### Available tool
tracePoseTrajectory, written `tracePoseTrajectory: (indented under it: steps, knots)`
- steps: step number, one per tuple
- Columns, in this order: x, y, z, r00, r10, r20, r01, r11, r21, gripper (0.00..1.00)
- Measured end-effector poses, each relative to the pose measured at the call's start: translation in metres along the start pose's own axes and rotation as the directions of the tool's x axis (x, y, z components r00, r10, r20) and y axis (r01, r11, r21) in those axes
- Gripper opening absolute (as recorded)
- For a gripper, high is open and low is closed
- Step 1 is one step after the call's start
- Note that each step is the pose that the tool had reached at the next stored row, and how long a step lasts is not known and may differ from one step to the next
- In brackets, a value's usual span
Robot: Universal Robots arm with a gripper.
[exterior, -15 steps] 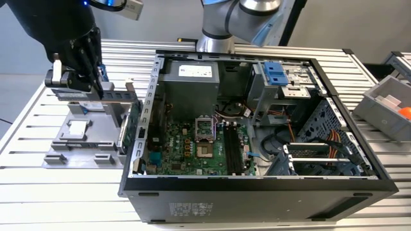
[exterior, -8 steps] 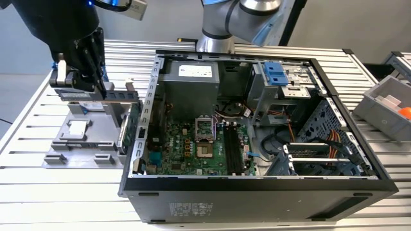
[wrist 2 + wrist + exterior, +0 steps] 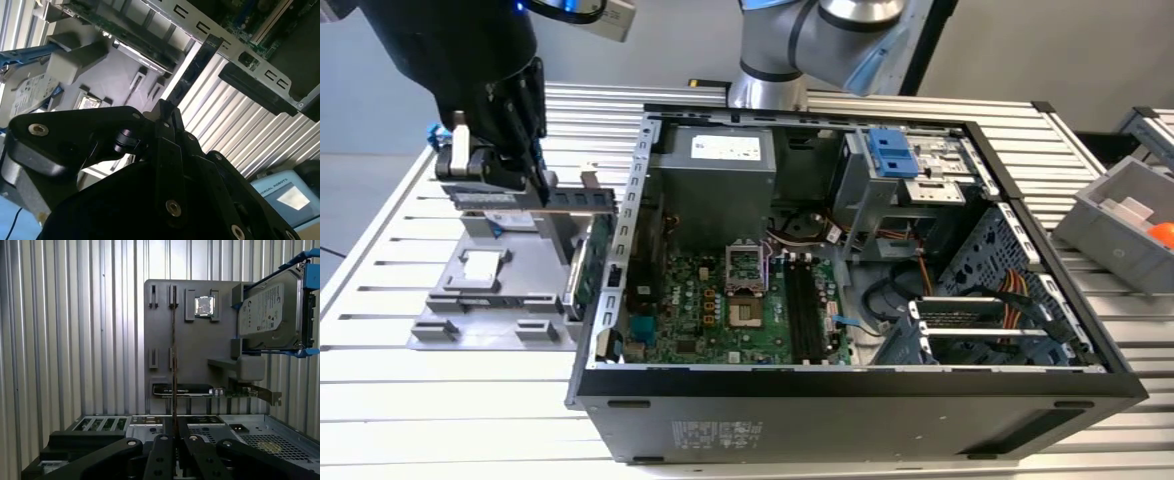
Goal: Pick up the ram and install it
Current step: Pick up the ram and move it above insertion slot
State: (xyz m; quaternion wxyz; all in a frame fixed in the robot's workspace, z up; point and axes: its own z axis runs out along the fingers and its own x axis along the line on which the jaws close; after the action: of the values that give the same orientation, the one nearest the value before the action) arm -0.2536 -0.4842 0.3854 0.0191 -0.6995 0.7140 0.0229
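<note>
Black and bulky, the tool (image 3: 540,190) hangs in the exterior view over the grey holder (image 3: 494,300) on the slatted metal desk (image 3: 387,230), at the exterior view's left of the open computer case (image 3: 854,400). It pinches the ram (image 3: 580,207), which juts out level from the fingertips toward the case wall, above the green card (image 3: 591,268) standing on edge.

In the second wrist view the tool (image 3: 165,117) is pressed together near the middle of the ram (image 3: 200,65). The dark stick runs away from it toward the perforated rim of the case (image 3: 240,50), with the desk (image 3: 240,130) beneath and the hard drive (image 3: 30,95) off to the side.

In the first wrist view the ram (image 3: 173,365) shows edge-on as a thin line rising from between the closed fingers of the tool (image 3: 174,436), crossing the grey holder (image 3: 195,340). The hard drive (image 3: 270,310) in its blue frame stands at the holder's edge, apart from the ram.
</note>
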Motion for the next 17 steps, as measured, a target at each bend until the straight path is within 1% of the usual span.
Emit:
tracePoseTrajectory:
  steps: [5, 12, 17]
  knots:
    - [-0.0025, -0.0037, 0.0001, 1.0000, 0.000, 0.0000, 0.000, 1.0000, 0.0000, 0.00]
    - [-0.0098, -0.0076, 0.0005, 1.0000, 0.000, 0.0000, 0.000, 1.0000, -0.0001, 0.00]
    - [-0.0131, -0.0116, 0.0007, 1.0000, 0.000, 0.0000, 0.000, 1.0000, -0.0001, 0.00]
